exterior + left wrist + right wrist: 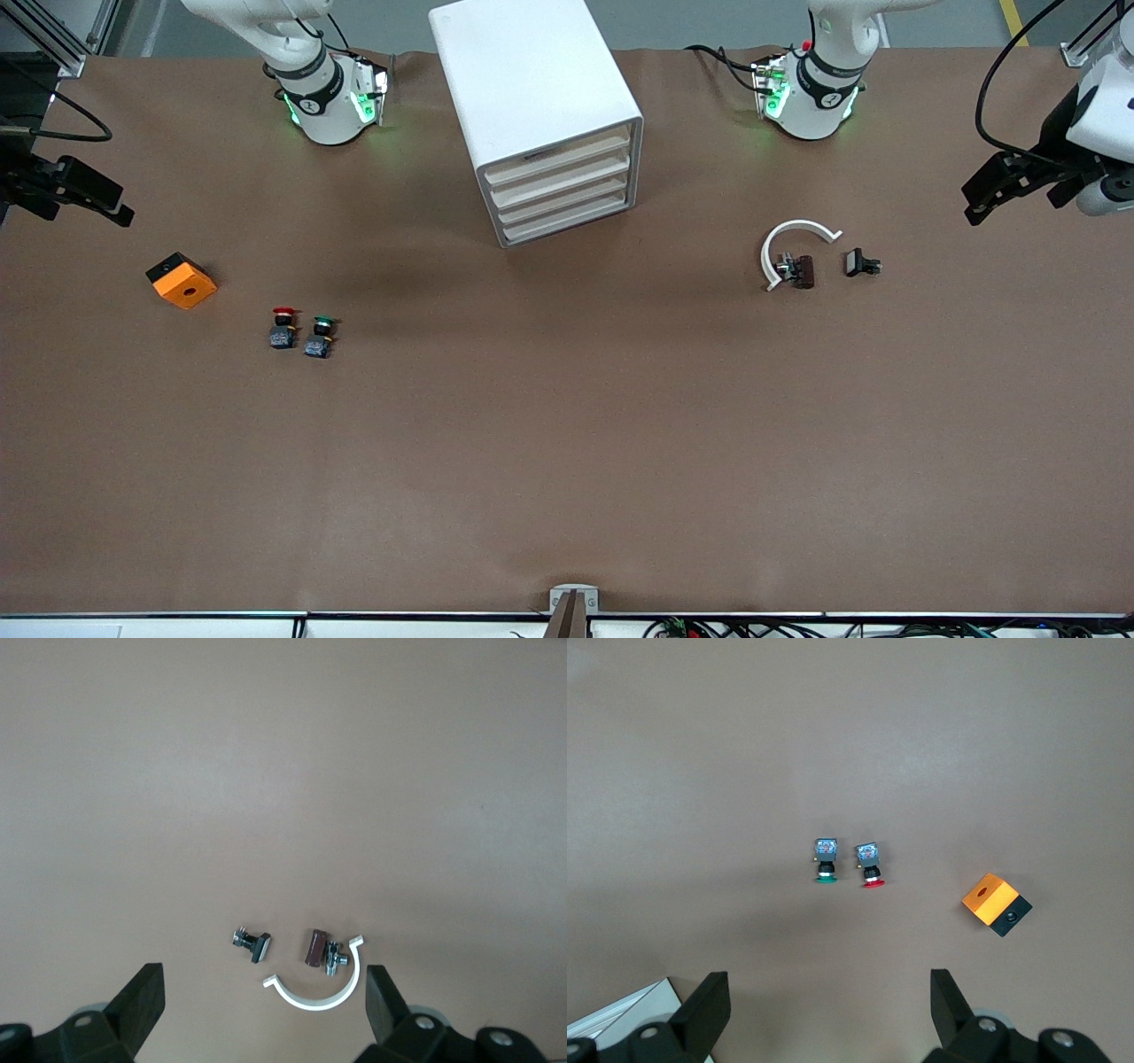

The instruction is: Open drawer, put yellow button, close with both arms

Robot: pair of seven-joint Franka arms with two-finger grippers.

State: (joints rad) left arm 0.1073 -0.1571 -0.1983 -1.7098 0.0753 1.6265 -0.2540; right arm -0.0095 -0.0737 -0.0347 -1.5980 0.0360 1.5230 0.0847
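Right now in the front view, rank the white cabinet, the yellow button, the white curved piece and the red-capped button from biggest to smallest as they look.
1. white cabinet, by far the largest
2. white curved piece
3. yellow button; close to the curved piece in span, so that order is unsure
4. red-capped button, smallest

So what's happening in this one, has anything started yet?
Nothing is being handled. Both arms are at the table's ends with jaws open: the left gripper moving over its end, the right gripper over the other. The cabinet has its top drawer shut. A red button, a green button and a yellow button lie untouched.
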